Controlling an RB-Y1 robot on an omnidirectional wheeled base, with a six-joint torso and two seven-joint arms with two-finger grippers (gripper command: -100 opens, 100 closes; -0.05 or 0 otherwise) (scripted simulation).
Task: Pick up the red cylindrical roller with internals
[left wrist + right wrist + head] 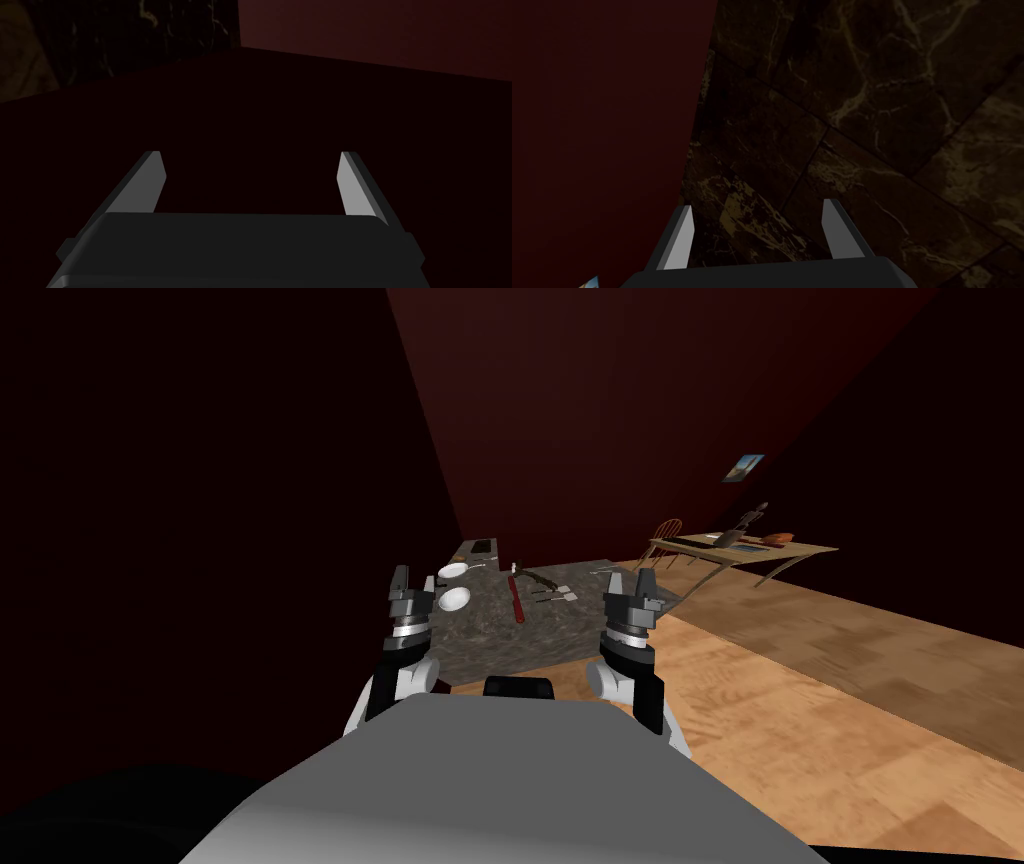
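A long red roller (517,600) lies on a dark marbled counter (500,638) ahead of me in the head view, roughly midway between my two raised arms. My left gripper (412,580) is held up at the counter's left edge, fingers apart and empty; its own wrist view shows the left gripper (251,165) open against a dim dark red wall. My right gripper (629,584) is raised at the counter's right edge, also open and empty. In its wrist view the right gripper (760,220) points at a dark veined surface.
Two white plates (454,598) and small utensils (552,588) lie on the counter beside the roller, with a sink-like inset (475,551) at its far end. A wooden table (760,548) with objects and a chair (663,535) stand at the far right on wood flooring.
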